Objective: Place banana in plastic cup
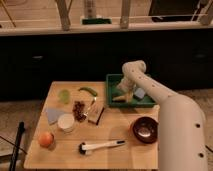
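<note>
- One arm [150, 92], pale and thick, comes in from the right edge and bends down into the green tray [131, 77] at the far right of the wooden table [117, 127]
- Its gripper [123, 91] hangs low inside the tray, toward the left half; we cannot tell whether the claw is apart, together or clamped on anything
- We find the banana [120, 98] lying in the tray just beneath the gripper, a small pale-yellow shape near the tray's front wall; whether the two touch, we cannot make out
- A light blue object [140, 93] sits in the same tray, just right of the banana
- We see the plastic cup [64, 95] upright near the far left of the table, well apart from the tray and the banana
- Between the plastic cup and the tray lies a dark green pod [89, 90], curved
- Nearer the front we make out a reddish-brown heap [79, 110], with a small block [96, 116] just to its right
- A white cup [65, 122], wider than the plastic cup, stands at the front left, and a pale blue flat piece [52, 115] lies just beside it
- An orange [46, 139] rests near the front left corner
- A brush [102, 146] with a white handle lies along the front edge
- A brown bowl [145, 129] sits in front of the tray, close to the arm
</note>
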